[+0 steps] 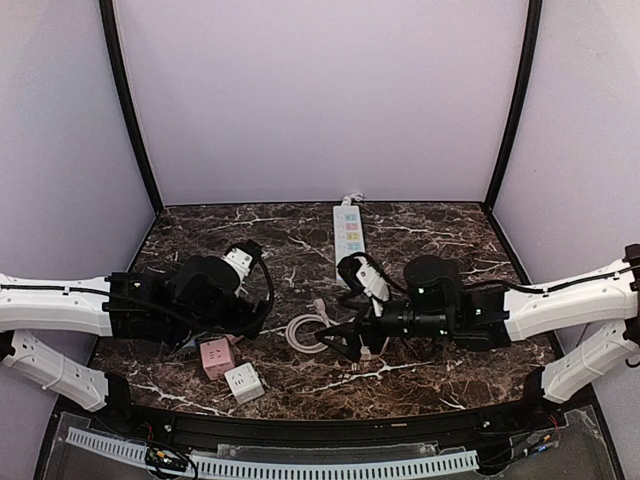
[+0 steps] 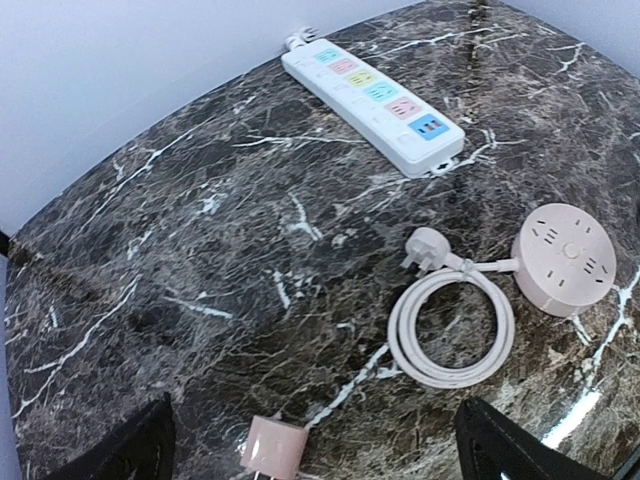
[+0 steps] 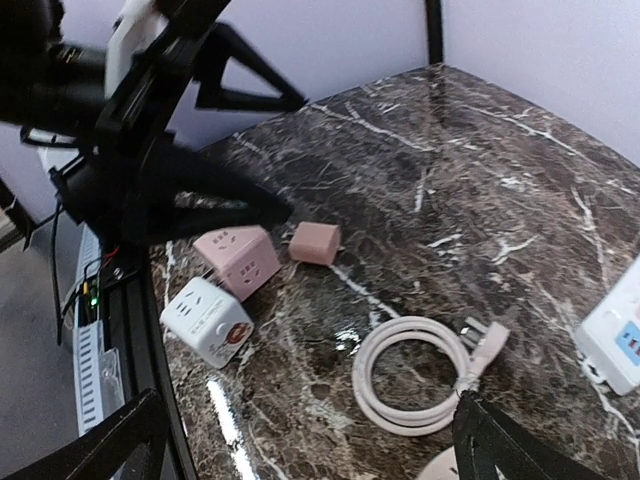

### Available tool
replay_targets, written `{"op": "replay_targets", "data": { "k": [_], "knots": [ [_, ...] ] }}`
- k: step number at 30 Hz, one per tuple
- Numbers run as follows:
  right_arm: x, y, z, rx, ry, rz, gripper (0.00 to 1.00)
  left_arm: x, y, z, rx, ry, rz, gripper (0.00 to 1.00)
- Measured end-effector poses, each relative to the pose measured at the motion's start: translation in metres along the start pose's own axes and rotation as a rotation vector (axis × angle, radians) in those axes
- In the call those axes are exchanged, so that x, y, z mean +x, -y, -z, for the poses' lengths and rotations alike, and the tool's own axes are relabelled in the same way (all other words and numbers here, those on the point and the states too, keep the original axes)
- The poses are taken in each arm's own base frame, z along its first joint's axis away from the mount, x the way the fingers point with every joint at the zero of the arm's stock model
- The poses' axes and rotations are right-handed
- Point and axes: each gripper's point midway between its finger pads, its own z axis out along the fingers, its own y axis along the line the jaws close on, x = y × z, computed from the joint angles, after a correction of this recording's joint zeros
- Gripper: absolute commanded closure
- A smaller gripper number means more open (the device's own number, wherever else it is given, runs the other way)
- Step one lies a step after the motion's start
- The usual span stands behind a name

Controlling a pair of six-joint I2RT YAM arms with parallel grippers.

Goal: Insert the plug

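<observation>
- plug (image 2: 428, 246) lies ungripped on surface (image 2: 200, 250), near power strip (image 2: 372, 100) end
- left gripper (image 2: 318, 403), right gripper (image 3: 308, 398): jaws apart, empty, both farther from strip than plug

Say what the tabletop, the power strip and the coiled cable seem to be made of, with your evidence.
Tabletop: polished marble or marble-look laminate; white veins, glossy reflections.
Power strip: hard white plastic, probably; smooth moulded body.
Coiled cable: flexible pale plastic or rubber sheath; it bends in soft loops.
</observation>
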Motion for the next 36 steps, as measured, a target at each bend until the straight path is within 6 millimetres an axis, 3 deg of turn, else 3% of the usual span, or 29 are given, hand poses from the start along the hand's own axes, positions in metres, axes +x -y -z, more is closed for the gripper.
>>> {"op": "replay_targets", "data": {
  "k": [8,11,17,21,26,36],
  "knots": [
    [0.055,-0.080,-0.057,-0.113,-0.051,0.139,0.04,0.005,-0.042,0.027,-0.110,0.000,0.132,0.02],
    [0.073,-0.101,-0.077,-0.095,-0.056,0.154,0.02,0.008,-0.060,0.039,-0.159,0.000,0.174,0.03],
    [0.078,-0.127,-0.112,0.005,-0.024,0.093,0.01,0.015,-0.081,0.059,-0.189,-0.004,0.230,0.03],
    [0.077,-0.134,-0.129,0.049,-0.011,0.015,0.01,0.018,-0.093,0.070,-0.209,0.005,0.248,0.04],
    [0.083,-0.126,-0.145,0.122,-0.007,-0.078,0.01,0.019,-0.103,0.079,-0.224,0.024,0.265,0.05],
    [0.107,-0.118,-0.170,0.196,-0.047,-0.122,0.04,0.018,-0.105,0.080,-0.233,0.029,0.266,0.05]
  ]
}}
